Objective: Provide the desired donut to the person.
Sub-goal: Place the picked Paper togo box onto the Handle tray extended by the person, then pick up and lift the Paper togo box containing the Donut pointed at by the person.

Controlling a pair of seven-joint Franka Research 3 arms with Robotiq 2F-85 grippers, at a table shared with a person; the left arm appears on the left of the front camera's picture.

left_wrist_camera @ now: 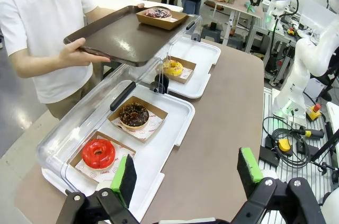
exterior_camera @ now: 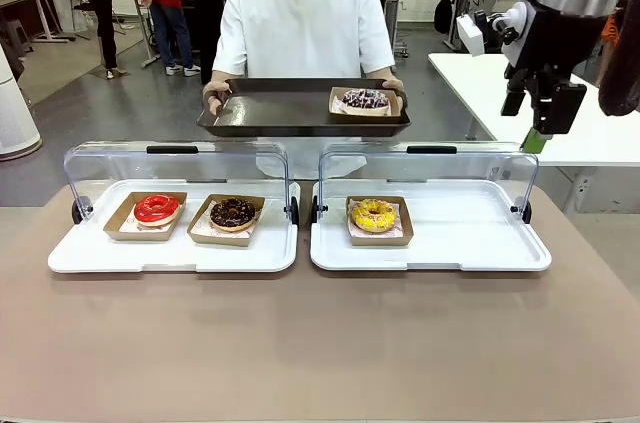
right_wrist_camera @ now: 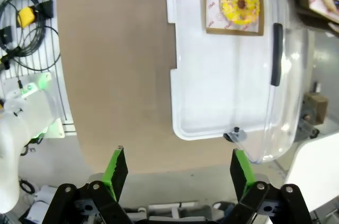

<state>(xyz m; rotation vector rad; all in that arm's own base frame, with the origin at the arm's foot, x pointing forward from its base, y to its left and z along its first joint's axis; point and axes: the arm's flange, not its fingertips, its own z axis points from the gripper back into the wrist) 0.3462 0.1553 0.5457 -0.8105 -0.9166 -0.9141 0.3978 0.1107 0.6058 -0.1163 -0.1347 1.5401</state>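
The person [exterior_camera: 305, 23] in a white shirt stands at the far side and holds a dark tray [exterior_camera: 270, 113] level over the table's far edge. On it sits a sprinkled dark donut [exterior_camera: 365, 99] in a cardboard holder. A red donut [exterior_camera: 157, 208] and a chocolate donut [exterior_camera: 233, 211] lie in the left white tray [exterior_camera: 170, 253]. A yellow donut [exterior_camera: 374, 214] lies in the right white tray [exterior_camera: 470, 243]. My left gripper [left_wrist_camera: 186, 170] hangs open above the table's near left side. My right gripper [right_wrist_camera: 177, 168] is open, high over the table's right edge, nothing between its fingers.
Both white trays have clear lids [exterior_camera: 180, 168] standing open at the back. The brown table [exterior_camera: 300, 343] is bare in front of the trays. My right arm [exterior_camera: 545, 53] hangs at the upper right. Cables and a yellow button box [left_wrist_camera: 280, 144] lie beside the table.
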